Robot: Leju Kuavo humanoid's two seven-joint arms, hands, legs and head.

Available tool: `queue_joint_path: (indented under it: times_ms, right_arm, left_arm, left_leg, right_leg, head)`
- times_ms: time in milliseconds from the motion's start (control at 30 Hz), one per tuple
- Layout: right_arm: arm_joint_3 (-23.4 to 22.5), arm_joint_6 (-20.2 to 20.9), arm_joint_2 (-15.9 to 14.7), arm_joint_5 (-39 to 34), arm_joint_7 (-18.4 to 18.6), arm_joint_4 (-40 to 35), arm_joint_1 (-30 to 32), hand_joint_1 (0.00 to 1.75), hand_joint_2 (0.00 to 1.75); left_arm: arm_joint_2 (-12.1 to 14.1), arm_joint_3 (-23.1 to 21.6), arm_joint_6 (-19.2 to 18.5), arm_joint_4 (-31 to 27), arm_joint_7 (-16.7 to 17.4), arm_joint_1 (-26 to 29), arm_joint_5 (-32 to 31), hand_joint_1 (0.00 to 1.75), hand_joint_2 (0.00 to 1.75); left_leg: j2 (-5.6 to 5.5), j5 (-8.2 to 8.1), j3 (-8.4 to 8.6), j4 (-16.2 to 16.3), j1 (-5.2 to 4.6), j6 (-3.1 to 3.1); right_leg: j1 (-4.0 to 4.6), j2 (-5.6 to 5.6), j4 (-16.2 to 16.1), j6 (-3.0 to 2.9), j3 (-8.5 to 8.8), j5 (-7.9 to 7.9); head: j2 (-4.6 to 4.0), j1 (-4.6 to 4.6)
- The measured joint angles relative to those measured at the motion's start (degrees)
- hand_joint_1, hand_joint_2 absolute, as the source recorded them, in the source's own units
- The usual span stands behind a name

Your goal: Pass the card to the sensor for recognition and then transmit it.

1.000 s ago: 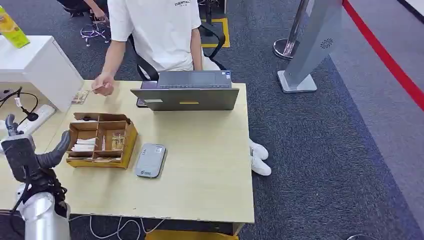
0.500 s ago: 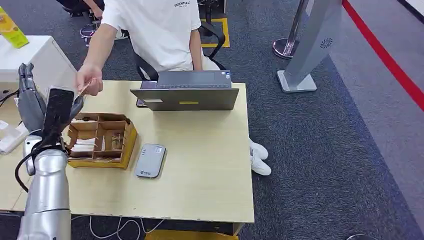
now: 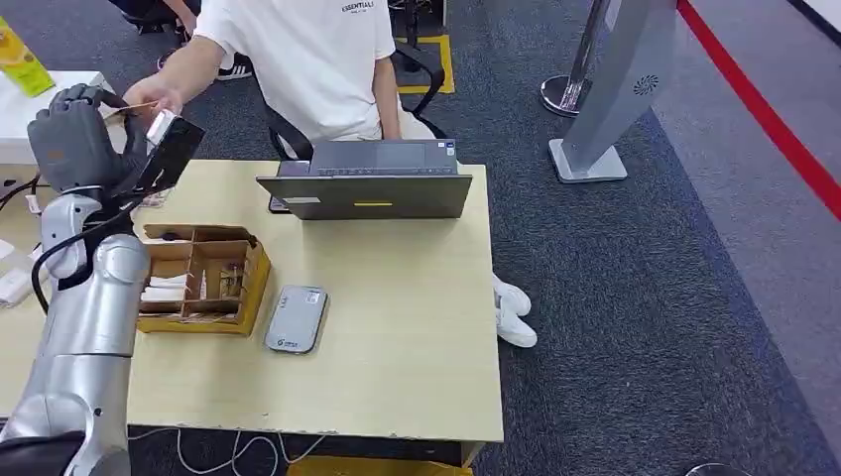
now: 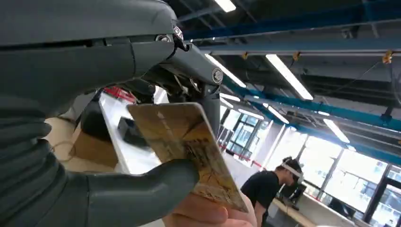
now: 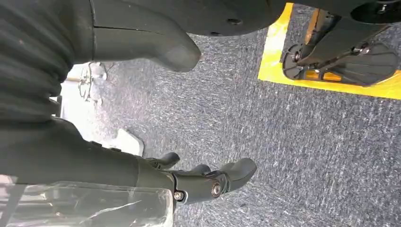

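Note:
My left hand [image 3: 74, 139] is raised at the table's far left corner, level with a person's hand [image 3: 154, 97]. A thin card [image 3: 129, 106] spans the gap between the two hands. In the left wrist view the tan, worn card [image 4: 189, 146] sits pinched between my thumb [image 4: 142, 194] and my fingers, and the person's fingertips [image 4: 208, 215] touch its outer edge. The grey card sensor [image 3: 296, 318] lies flat on the table [image 3: 417, 327] beside a cardboard box. My right hand [image 5: 94, 161] hangs over the carpet, fingers apart, holding nothing.
A cardboard box [image 3: 203, 278] with compartments of cards sits left of the sensor. An open laptop [image 3: 367, 183] stands at the far edge, in front of the seated person in a white shirt [image 3: 307, 59]. A white cabinet [image 3: 30, 119] stands left; a grey kiosk [image 3: 620, 89] right.
My left arm has swung up from beside the table to its far left corner. The person held the card out to my hand, which now pinches it.

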Motion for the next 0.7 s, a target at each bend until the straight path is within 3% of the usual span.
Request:
queue_joint_path:
  times_ms: [267, 467, 567, 700]
  right_arm:
    - [0.0, 0.0, 0.0, 1.4, 0.6, 0.0, -0.3, 0.0, 1.75]
    - [0.0, -0.2, 0.0, 2.3, 1.0, 0.0, -0.6, 0.0, 1.75]
    - [0.0, -0.3, 0.0, 2.4, 1.0, 0.0, -0.6, 0.0, 1.75]
    - [0.0, -0.3, 0.0, 2.5, 1.0, 0.0, -0.6, 0.0, 1.75]
  left_arm:
    - [1.7, -5.9, 4.2, 6.6, 4.2, -7.7, -11.6, 1.75, 1.75]
    - [0.9, -10.0, 7.5, 11.9, 7.4, -11.9, -19.4, 1.75, 1.75]
    - [0.5, -11.3, 9.8, 12.7, 7.8, -12.0, -20.8, 1.75, 1.75]
    - [0.1, -12.2, 10.1, 13.5, 8.0, -12.0, -21.0, 1.75, 1.75]
  left_leg:
    - [-0.01, 0.0, 0.0, 0.0, 0.0, 0.0]
    - [-0.01, 0.0, 0.0, 0.0, -0.01, 0.0]
    - [0.0, 0.0, 0.0, 0.0, -0.01, 0.0]
    - [-0.01, 0.0, 0.0, 0.0, 0.0, 0.0]
  right_leg:
    - [0.0, -0.01, 0.0, 0.0, 0.0, 0.0]
    - [-0.01, -0.01, 0.0, 0.03, 0.02, 0.02]
    - [-0.01, 0.01, 0.0, 0.03, 0.1, 0.02]
    - [0.0, 0.0, 0.0, 0.03, 0.1, 0.02]
  head:
    - [0.0, 0.0]
    - [0.0, 0.0]
    - [0.0, 0.0]
    - [0.0, 0.0]
